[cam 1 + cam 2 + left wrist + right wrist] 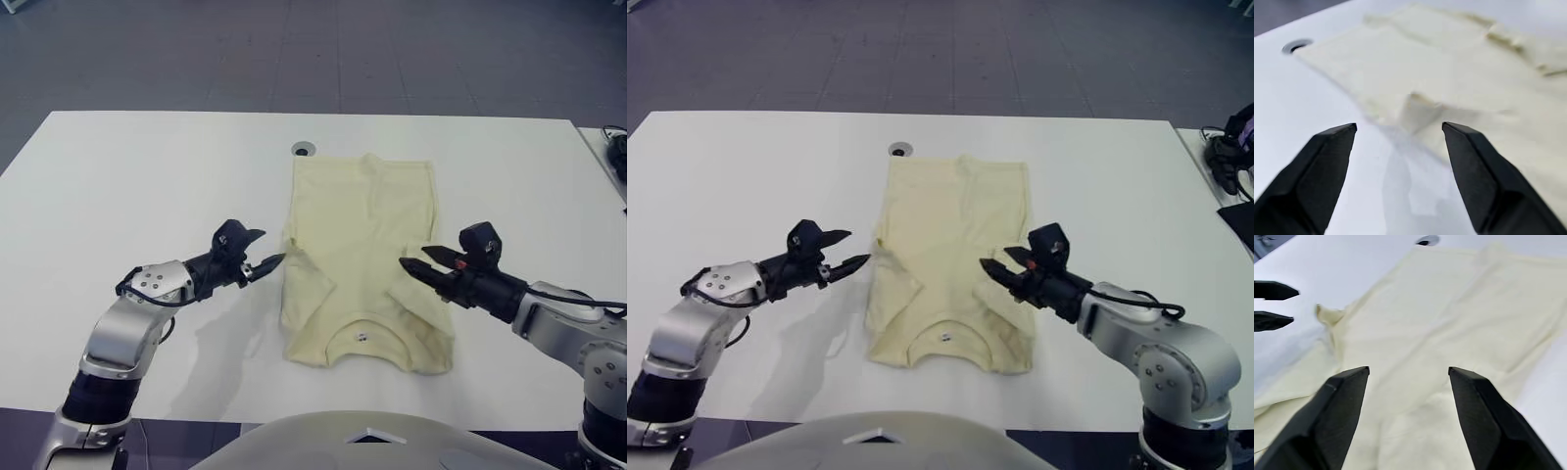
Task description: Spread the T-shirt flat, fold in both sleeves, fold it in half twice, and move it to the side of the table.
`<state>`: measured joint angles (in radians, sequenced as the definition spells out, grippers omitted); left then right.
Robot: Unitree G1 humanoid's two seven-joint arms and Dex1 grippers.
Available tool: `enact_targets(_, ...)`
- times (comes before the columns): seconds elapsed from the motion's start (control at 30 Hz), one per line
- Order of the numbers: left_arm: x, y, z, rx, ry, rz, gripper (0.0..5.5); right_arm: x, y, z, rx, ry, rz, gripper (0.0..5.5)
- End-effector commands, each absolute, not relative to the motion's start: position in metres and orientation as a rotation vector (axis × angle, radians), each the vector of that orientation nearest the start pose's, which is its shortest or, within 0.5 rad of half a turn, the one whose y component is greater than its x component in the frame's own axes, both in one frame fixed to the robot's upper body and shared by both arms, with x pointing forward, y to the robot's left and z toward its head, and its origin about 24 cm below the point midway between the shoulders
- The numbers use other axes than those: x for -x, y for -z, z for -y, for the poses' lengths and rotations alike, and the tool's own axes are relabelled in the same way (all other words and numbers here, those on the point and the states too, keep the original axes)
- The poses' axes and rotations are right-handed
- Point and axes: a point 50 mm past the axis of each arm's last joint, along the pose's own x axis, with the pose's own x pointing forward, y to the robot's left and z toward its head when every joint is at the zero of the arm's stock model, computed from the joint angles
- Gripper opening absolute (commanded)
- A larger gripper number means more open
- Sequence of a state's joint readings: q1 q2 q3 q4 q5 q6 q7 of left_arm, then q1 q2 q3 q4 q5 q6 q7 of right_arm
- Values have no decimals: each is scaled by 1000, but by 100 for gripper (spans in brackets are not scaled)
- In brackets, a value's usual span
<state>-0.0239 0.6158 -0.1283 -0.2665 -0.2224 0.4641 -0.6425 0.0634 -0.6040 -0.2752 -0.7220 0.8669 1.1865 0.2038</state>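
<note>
White table (pixel 147 166) carries the T-shirt (pixel 362 225), sleeves (pixel 310 282) folded in, so left gripper (pixel 266 249) and right gripper (pixel 413 257) flank it, jaws spread (likely readying the half-fold)

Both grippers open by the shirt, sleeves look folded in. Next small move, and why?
Probably drop the left gripper and right gripper to the T-shirt's collar-end corners and pinch. Both are open and empty at its side edges, the sleeves already lie folded in, and it's flat on the table, so the first half-fold looks due.

Left claw (pixel 271 248) and right claw (pixel 412 257) hover with fingers spread.
</note>
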Motion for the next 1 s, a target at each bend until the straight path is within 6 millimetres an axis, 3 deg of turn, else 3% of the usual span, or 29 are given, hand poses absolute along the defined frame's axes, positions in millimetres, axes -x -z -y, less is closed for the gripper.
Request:
enact_targets(0.03, -253, -58, -177, -368, 754, -331, 402, -188, -108, 209, 89, -471, -577, 371)
enact_targets(0.3, -270, -46, -169, -364, 772, -311, 538, -154, -73, 226, 324, -513, -674, 502)
enact_targets(0.4, -275, -36, -169, -383, 765, -333, 540, -148, -62, 225, 426, -551, -664, 538)
enact_targets(0.6, -302, -33, -158, -396, 738, -304, 540, -140, -48, 225, 559, -584, -608, 538)
enact_targets(0.87, -308, -17, -167, -478, 672, -331, 540, -189, -34, 235, 627, -524, -499, 538)
enact_targets(1.0, -313, -20, -170, -504, 667, -316, 540, -198, -35, 236, 601, -524, -476, 538)
